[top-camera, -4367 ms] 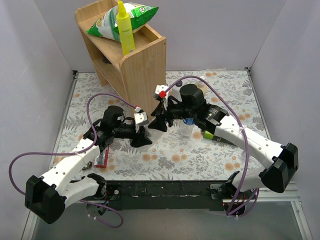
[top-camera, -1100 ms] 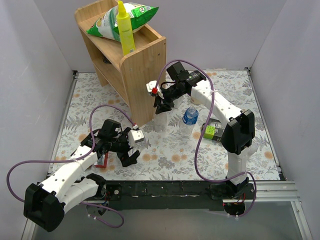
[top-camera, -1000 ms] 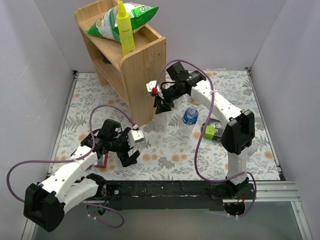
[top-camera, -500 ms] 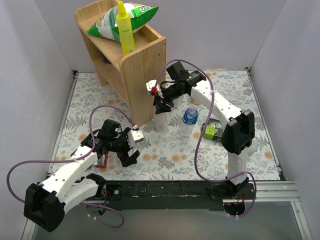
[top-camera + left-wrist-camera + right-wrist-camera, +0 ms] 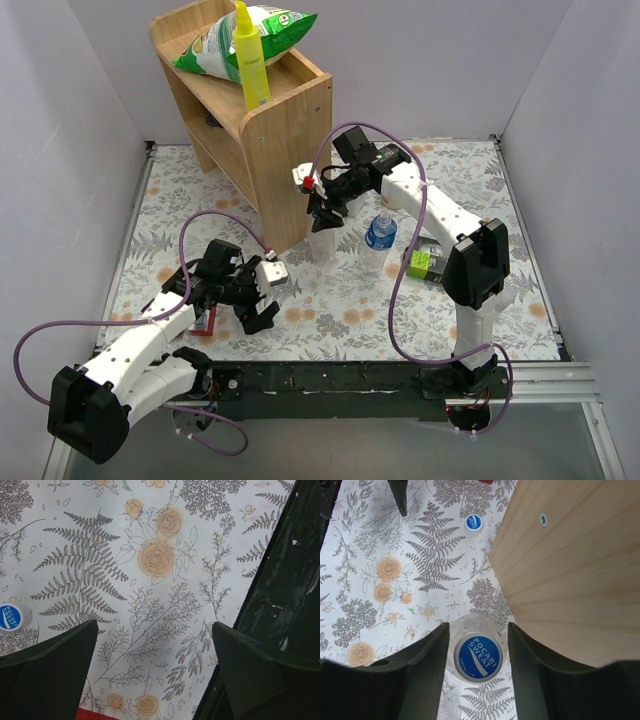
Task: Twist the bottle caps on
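Note:
In the right wrist view a blue cap (image 5: 479, 657) sits on top of the plain clear bottle (image 5: 470, 630). My right gripper (image 5: 479, 630) is open around it, with a narrow gap on each side of the cap. From above, that gripper (image 5: 322, 205) hangs over the plain bottle (image 5: 322, 243) beside the shelf. The blue-labelled bottle (image 5: 378, 240) stands upright just to its right. A loose blue and white cap (image 5: 473, 522) lies flat on the mat, and the same cap (image 5: 12, 616) shows left of my left gripper (image 5: 154, 630), which is wide open and empty.
The wooden shelf (image 5: 270, 110) stands close to the plain bottle's left and carries a yellow bottle (image 5: 248, 55) and a green bag (image 5: 270, 30). A green-yellow object (image 5: 425, 263) lies by the right arm. A red item (image 5: 203, 320) lies by the left arm. The black front rail (image 5: 280, 605) is near the left gripper.
My right gripper's jaws have closed in a little around the cap on the plain bottle. The left arm has moved lower and its gripper has opened wide.

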